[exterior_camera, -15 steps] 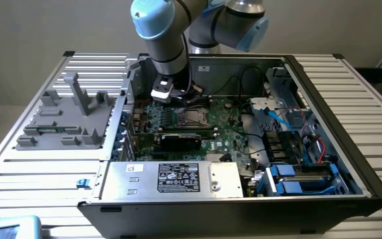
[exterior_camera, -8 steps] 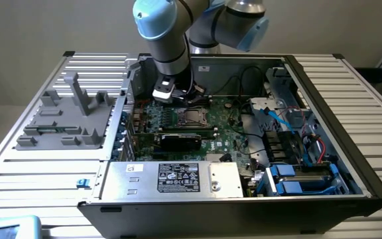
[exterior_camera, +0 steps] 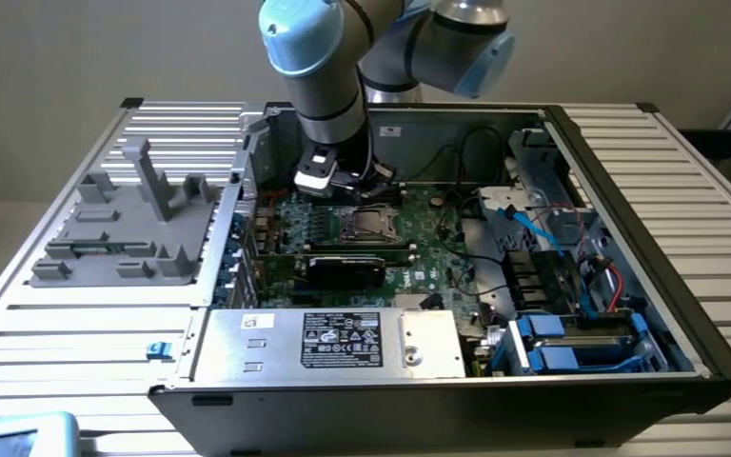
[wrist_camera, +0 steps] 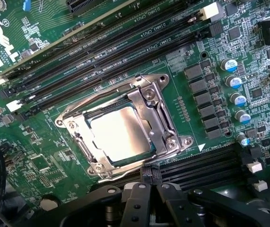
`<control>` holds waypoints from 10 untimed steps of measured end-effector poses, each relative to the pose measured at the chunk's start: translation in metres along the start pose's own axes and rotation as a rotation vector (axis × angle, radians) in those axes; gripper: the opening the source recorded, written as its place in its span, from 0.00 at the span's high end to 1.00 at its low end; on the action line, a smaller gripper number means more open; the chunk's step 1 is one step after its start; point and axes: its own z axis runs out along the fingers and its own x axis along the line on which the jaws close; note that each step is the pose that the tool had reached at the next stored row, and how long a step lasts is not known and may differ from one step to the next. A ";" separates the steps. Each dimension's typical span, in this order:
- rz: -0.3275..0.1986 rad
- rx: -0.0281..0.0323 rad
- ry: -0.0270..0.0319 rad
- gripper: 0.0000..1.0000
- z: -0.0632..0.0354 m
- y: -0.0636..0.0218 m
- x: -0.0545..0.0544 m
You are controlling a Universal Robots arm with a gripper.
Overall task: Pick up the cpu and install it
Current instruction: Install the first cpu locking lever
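— Was any writing legible on the motherboard (wrist_camera: 182, 109)?
— Yes. A white Dell logo (wrist_camera: 2, 34) was printed near one corner, and the white lettering (wrist_camera: 161, 34) along the memory slots (wrist_camera: 125, 49) read as DIMM numbers, each followed by CPU1.
— Anything else?
— A white triangle mark (wrist_camera: 202, 148) sat just beside the socket frame (wrist_camera: 166, 127). The black label (exterior_camera: 344, 341) on the silver power supply box (exterior_camera: 232, 347) carried print and symbols too small to read.

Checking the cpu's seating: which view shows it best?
The wrist view: the cpu sits within the metal socket frame, silver top plain. In the exterior view it is a tiny grey patch on the motherboard.
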 end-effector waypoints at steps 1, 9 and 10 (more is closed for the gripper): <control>0.003 -0.0034 -0.0065 0.89 0.0000 0.0000 0.000; 0.015 -0.0215 -0.0401 0.89 -0.0020 -0.0004 0.000; 0.014 -0.0215 -0.0405 0.89 -0.0023 -0.0006 0.000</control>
